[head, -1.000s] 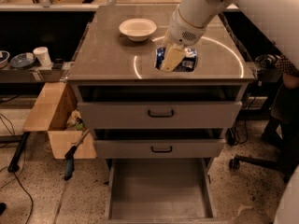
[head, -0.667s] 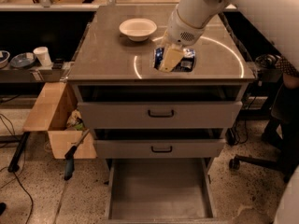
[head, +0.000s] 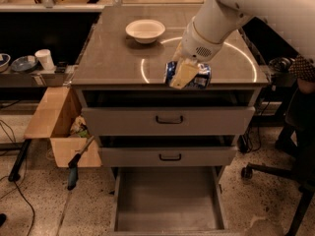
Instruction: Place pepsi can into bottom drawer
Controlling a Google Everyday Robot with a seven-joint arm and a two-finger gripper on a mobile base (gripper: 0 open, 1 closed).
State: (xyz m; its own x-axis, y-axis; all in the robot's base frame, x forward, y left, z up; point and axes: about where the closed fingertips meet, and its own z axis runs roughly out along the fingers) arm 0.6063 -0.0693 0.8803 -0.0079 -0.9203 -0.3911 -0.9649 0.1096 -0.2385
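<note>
Cabinet top (head: pixel 113 58): jaws clamp pepsi can (head: pixel 203 76) at front edge; bowl (head: pixel 145 30) behind.

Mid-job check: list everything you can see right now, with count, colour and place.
pepsi can: one, blue, at the front edge of the cabinet top, gripped
bottom drawer: one, grey, pulled open at the cabinet's foot
upper drawers: two, grey with black handles, above the bottom drawer
bowl: one, white, back left of the cabinet top
cabinet top: one, grey-brown, centre of view
cardboard box: one, brown, on the floor left of the cabinet
cup: one, white, on the shelf at far left
chair: one, dark, at the right edge, partly seen
arm: one, white, reaching in from upper right
end effector: one, beige fingers, shut on the pepsi can above the front edge
</note>
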